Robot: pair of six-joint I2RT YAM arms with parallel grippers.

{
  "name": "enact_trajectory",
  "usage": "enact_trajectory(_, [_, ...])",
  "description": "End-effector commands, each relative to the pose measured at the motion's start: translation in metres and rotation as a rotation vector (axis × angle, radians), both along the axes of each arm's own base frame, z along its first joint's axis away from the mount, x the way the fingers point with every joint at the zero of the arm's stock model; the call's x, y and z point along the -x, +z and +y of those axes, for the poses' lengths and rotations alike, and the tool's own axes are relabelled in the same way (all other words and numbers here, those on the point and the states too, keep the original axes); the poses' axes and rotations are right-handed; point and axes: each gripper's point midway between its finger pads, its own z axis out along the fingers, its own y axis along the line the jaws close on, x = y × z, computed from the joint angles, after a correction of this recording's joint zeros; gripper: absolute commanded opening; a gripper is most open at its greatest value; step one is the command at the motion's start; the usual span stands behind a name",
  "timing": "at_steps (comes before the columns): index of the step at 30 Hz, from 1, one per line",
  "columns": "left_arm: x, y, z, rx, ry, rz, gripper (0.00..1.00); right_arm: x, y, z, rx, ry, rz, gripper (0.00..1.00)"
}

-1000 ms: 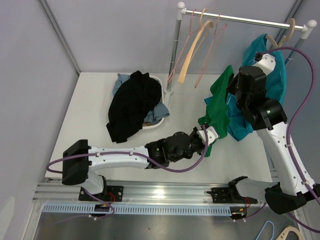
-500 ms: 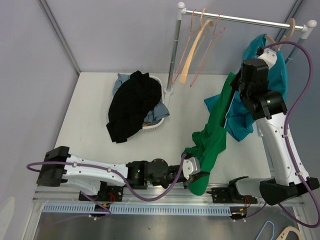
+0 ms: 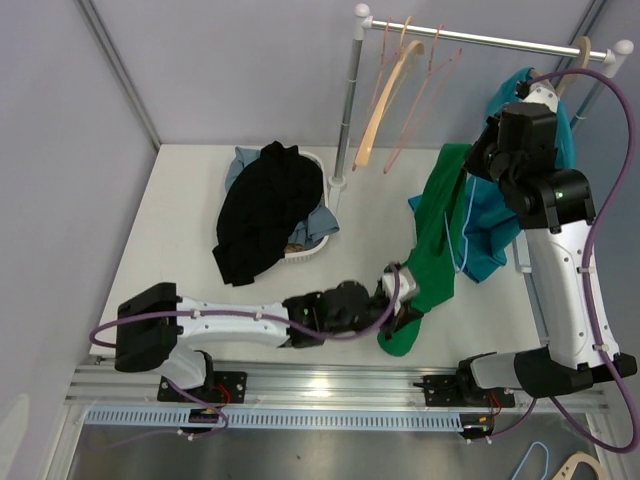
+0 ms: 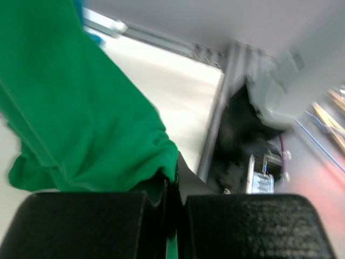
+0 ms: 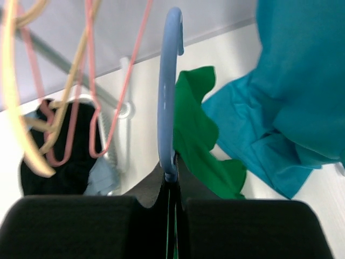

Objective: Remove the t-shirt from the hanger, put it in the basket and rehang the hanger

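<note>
Left gripper (image 3: 402,311) moved down a bit, squeezing the green shirt (image 3: 437,240); right gripper (image 5: 171,183) squeezes the hanger (image 5: 167,81); next, tug shirt off

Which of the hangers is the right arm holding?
The blue hanger: the jaws of the right arm are shut on it below its hook. The pink hangers and the cream hanger hang on the rail.

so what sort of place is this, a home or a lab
Probably a robot lab cell staged for laundry: a clothes rail with bare hangers, a basket of clothes, arms bolted to an aluminium frame.
</note>
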Motion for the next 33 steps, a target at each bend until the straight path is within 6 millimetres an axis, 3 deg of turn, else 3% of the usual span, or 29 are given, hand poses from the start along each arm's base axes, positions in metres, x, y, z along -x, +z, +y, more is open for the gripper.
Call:
enact_trajectory(1, [-0.041,0.058,-0.004,0.096,0.056,0.135,0.01,0.017,0.012,0.019,-0.021,0.142,0.023,0.00])
enact_trajectory(2, [-0.060,0.050,0.004,0.051,0.110,0.152,0.01,0.023,0.000,0.021,-0.021,0.158,0.076,0.00])
enact_trajectory(5, [-0.099,0.056,0.016,0.047,0.259,0.139,0.01,0.033,-0.026,0.032,-0.011,0.218,0.169,0.00])
enact_trajectory(8, [-0.117,0.043,0.027,0.026,0.327,0.144,0.01,0.043,-0.048,0.030,0.031,0.223,0.230,0.00])
enact_trajectory(11, [-0.119,0.034,0.031,0.012,0.340,0.168,0.01,0.052,-0.043,0.027,0.031,0.228,0.214,0.00])
enact_trajectory(13, [-0.116,0.025,0.033,-0.003,0.335,0.190,0.01,0.059,-0.027,0.024,0.030,0.224,0.174,0.00])
enact_trajectory(17, [-0.101,0.035,0.040,0.019,0.285,0.217,0.01,0.050,0.002,0.003,0.086,0.131,0.054,0.00])
enact_trajectory(20, [-0.086,0.060,0.056,0.045,0.249,0.223,0.01,0.031,0.019,0.000,0.107,0.095,-0.050,0.00])
enact_trajectory(22, [-0.082,0.101,0.074,0.087,0.256,0.215,0.01,0.013,0.036,0.002,0.106,0.083,-0.143,0.00])
enact_trajectory(23, [-0.081,0.089,0.092,-0.005,0.277,0.239,0.01,0.004,0.034,0.004,0.122,0.085,-0.152,0.00])
enact_trajectory(24, [-0.080,0.122,0.108,0.034,0.290,0.214,0.01,-0.004,0.038,0.006,0.125,0.083,-0.173,0.00])
enact_trajectory(25, [-0.083,0.141,0.123,0.041,0.312,0.194,0.01,-0.012,0.046,0.004,0.124,0.062,-0.205,0.00])
enact_trajectory(27, [-0.098,0.152,0.163,0.004,0.414,0.199,0.01,-0.029,0.050,0.005,0.136,0.041,-0.223,0.00])
enact_trajectory(28, [-0.109,0.177,0.191,0.053,0.466,0.176,0.01,-0.035,0.055,0.004,0.140,0.021,-0.239,0.00])
enact_trajectory(30, [-0.108,0.191,0.216,0.059,0.466,0.195,0.00,-0.052,0.062,0.003,0.151,-0.009,-0.248,0.00])
enact_trajectory(31, [-0.120,0.206,0.237,0.092,0.515,0.197,0.01,-0.057,0.064,0.002,0.159,-0.017,-0.245,0.00])
enact_trajectory(33, [-0.116,0.222,0.249,0.111,0.483,0.227,0.01,-0.073,0.074,0.005,0.168,-0.032,-0.258,0.00])
